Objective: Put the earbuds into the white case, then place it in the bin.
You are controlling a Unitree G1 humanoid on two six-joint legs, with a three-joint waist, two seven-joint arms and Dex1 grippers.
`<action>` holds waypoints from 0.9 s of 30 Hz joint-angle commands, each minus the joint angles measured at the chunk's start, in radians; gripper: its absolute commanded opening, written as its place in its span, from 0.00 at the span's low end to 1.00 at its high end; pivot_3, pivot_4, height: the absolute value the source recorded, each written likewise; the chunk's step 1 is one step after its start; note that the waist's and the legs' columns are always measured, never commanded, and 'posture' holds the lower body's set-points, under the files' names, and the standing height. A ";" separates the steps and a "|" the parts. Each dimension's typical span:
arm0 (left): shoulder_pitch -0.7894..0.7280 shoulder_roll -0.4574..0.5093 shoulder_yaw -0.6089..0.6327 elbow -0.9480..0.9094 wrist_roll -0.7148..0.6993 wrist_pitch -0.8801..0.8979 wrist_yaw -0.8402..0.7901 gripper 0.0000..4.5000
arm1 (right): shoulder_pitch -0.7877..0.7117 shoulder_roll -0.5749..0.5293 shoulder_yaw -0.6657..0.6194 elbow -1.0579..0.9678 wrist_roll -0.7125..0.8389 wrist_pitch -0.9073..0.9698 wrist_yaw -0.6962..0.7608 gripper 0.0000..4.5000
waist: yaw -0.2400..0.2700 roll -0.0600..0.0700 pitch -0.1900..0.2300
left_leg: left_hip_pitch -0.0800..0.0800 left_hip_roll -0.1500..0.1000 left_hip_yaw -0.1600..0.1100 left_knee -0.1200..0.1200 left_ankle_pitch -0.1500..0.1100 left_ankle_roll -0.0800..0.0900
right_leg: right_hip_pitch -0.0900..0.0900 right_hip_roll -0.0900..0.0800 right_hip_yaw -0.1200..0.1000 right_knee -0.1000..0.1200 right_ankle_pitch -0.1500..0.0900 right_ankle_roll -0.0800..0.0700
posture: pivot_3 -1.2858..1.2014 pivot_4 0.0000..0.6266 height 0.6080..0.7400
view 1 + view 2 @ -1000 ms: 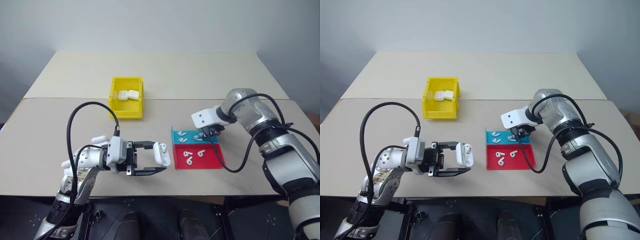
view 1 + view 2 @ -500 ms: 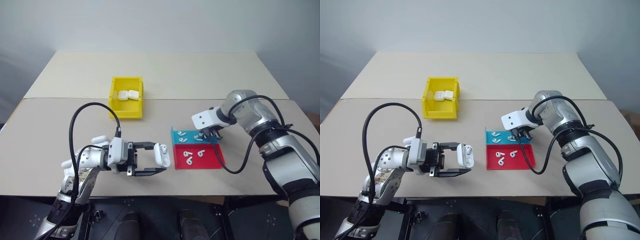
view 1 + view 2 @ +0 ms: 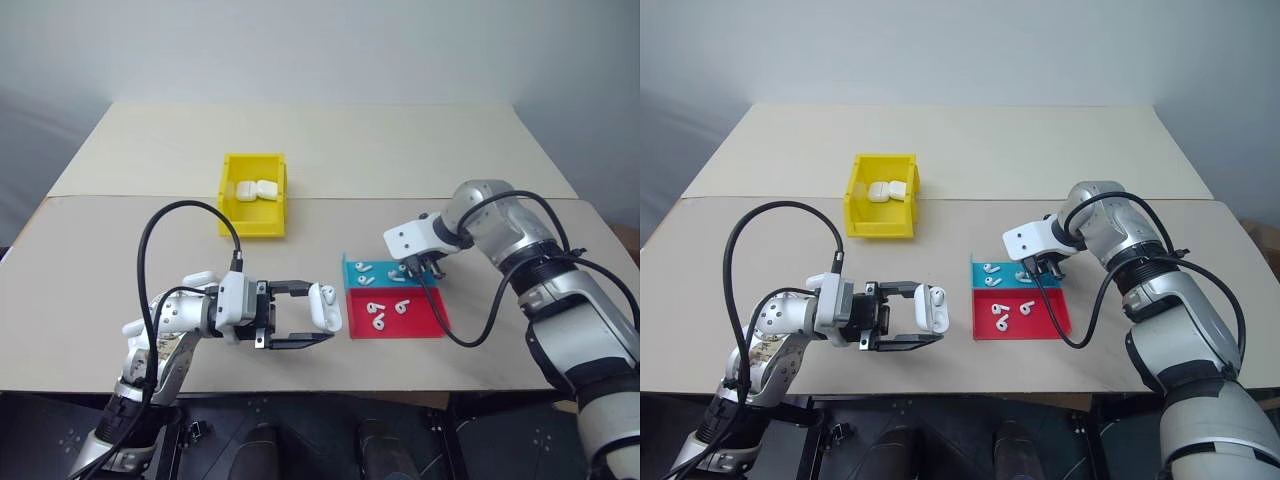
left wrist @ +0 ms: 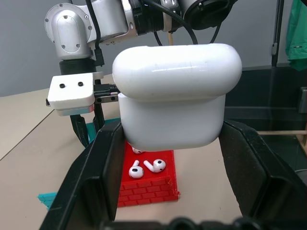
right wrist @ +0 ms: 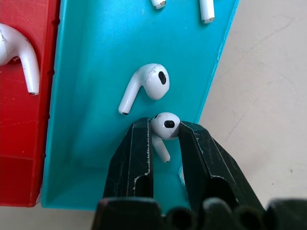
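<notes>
Starting at the left, a case (image 3: 323, 306) is held clamped, level above the table, in the left gripper (image 3: 312, 316), with the bin (image 3: 253, 194) farther back. At the right, an earbud (image 5: 164, 128) is pinched by the right gripper (image 5: 163, 143) over the tray's (image 5: 91, 143) teal half. Picking is judged under way; lifting toward the case follows.

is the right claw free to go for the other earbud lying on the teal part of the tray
Probably not yet. The right claw is already shut on one tiny glossy white stemmed earbud. The loose white earbud lies just beside it on the flat teal tray section, with nothing covering it.
</notes>
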 commanded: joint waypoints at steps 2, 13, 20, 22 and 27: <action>-0.005 -0.008 0.011 -0.030 -0.032 -0.003 0.010 0.60 | -0.036 -0.040 -0.126 -0.092 0.081 0.087 0.013 0.17 | 0.000 0.001 0.000 | 0.000 0.000 0.000 0.000 0.000 0.000 | 0.000 0.000 0.000 0.000 0.000 0.000 | 0.52 0.24 1.00; -0.047 -0.053 0.002 -0.076 -0.075 0.057 0.079 0.60 | 0.207 -0.053 -0.783 -0.831 0.692 0.814 -0.139 0.17 | 0.024 0.001 0.001 | 0.000 0.000 -0.002 0.000 0.000 0.000 | 0.002 0.000 -0.001 -0.001 0.000 0.000 | 0.52 0.24 1.00; -0.130 -0.121 -0.032 -0.050 -0.077 0.087 0.108 0.60 | 0.429 0.120 -1.111 -1.222 1.197 1.088 -0.416 0.17 | 0.029 0.001 0.001 | 0.000 0.000 -0.002 0.001 0.000 0.000 | 0.003 0.000 -0.001 0.000 0.000 0.000 | 0.52 0.24 1.00; -0.149 -0.136 -0.039 -0.042 -0.078 0.094 0.109 0.60 | 0.489 0.162 -1.149 -1.284 1.324 1.074 -0.464 0.17 | 0.027 0.001 0.001 | 0.001 0.000 -0.002 0.001 0.000 0.000 | 0.004 0.000 -0.001 -0.001 0.000 0.000 | 0.52 0.24 1.00; -0.189 -0.173 -0.056 -0.012 -0.068 0.086 0.112 0.60 | 0.620 0.212 -1.151 -1.389 1.607 1.030 -0.600 0.17 | 0.023 0.001 0.000 | 0.000 0.000 -0.002 0.000 0.000 0.000 | 0.003 0.000 -0.001 -0.001 0.000 0.000 | 0.52 0.24 1.00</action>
